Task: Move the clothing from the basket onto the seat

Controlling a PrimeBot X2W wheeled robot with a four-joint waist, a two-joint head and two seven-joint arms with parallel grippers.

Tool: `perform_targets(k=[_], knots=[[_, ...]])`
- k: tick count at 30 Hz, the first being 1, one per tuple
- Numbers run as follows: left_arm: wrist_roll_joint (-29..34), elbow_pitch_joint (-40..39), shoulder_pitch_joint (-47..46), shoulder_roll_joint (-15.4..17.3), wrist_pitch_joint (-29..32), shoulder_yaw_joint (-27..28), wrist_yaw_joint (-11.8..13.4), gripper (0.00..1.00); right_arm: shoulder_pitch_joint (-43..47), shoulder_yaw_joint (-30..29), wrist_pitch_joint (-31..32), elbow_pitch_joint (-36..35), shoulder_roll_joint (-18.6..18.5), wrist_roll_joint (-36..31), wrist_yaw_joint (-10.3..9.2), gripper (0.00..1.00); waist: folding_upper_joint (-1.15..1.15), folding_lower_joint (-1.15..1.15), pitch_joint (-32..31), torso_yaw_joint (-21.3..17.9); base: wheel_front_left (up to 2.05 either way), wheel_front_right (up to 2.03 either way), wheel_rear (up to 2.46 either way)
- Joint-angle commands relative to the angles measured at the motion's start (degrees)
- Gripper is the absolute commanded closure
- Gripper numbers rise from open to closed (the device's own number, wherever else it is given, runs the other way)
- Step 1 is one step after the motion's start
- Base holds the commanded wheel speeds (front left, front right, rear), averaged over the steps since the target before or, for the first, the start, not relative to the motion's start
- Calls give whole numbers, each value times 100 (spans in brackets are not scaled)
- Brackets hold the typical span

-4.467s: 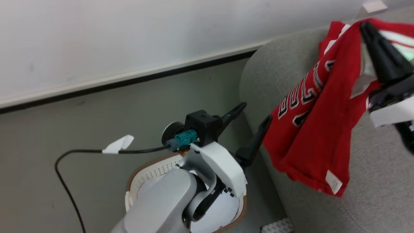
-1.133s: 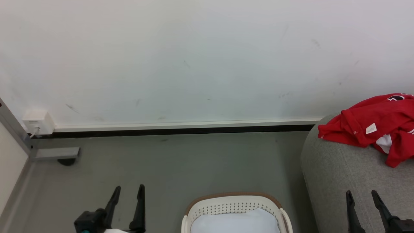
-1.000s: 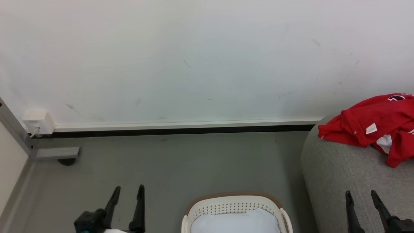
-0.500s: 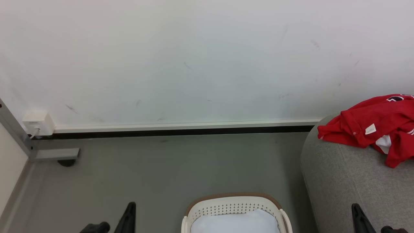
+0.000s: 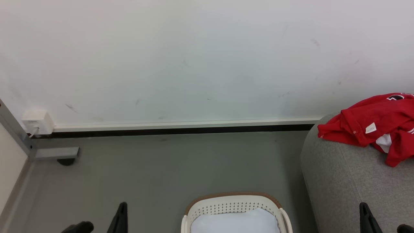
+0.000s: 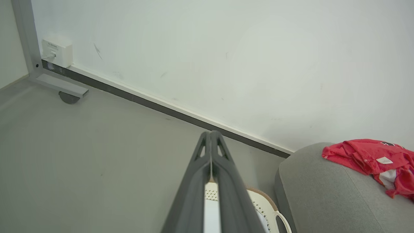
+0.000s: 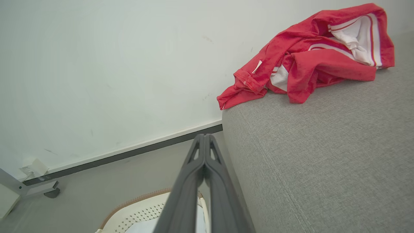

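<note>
The red clothing lies crumpled on the far end of the light-grey seat, its white trim showing in the right wrist view and its label in the left wrist view. The white basket with a tan rim stands on the floor at the bottom centre, holding just a pale white pad. My left gripper is at the lower left, shut with nothing in it. Over the seat's near edge at the lower right, my right gripper is shut and empty.
A white wall with a dark skirting strip runs behind the grey floor. A grey metal frame foot with a caster and a white wall socket sit at the left. Open floor lies between the basket and the wall.
Both grippers have closed from wide open to shut and dropped lower in the head view. The clothing, basket and seat stay where they were.
</note>
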Motion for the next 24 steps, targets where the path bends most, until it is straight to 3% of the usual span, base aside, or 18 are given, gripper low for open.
perform_targets(k=[1,24], knots=[[-287,-120,-168,16,71,54,-26,100,-157,-7,64,-137,-53,301,-2,100,0,0,4,-1,0,0,0],[-2234,-275,-294,25,583,312,-106,100,-304,-34,578,-356,-74,2380,-4,100,0,0,58,-14,0,0,0]])
